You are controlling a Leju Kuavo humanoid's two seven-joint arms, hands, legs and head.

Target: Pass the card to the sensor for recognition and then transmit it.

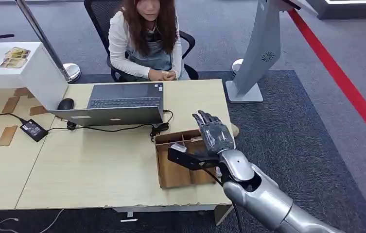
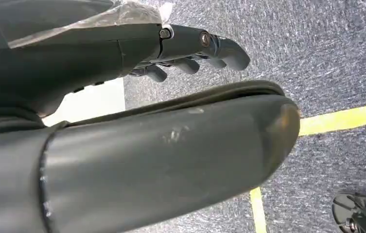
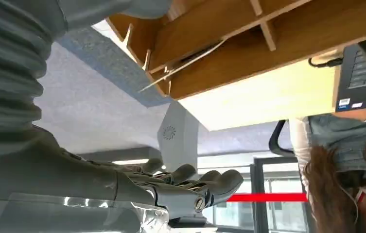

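A shallow wooden box (image 1: 176, 171) with dividers sits at the table's right front corner. A thin pale card (image 3: 186, 64) leans on edge inside the wooden box (image 3: 287, 43), seen from my right wrist. My right hand (image 1: 213, 132) hovers over the box's far right part with fingers stretched out and apart, holding nothing. The right wrist view has this right hand (image 3: 185, 187) apart from the card. My left hand (image 2: 190, 48) hangs over grey carpet, fingers loosely extended, with nothing in them.
An open laptop (image 1: 122, 103), a black mouse (image 1: 65, 104) and a power brick (image 1: 34, 129) with cables lie on the table (image 1: 93, 170). A person (image 1: 147, 39) sits behind the laptop. A white stand (image 1: 258, 53) rises right of the table.
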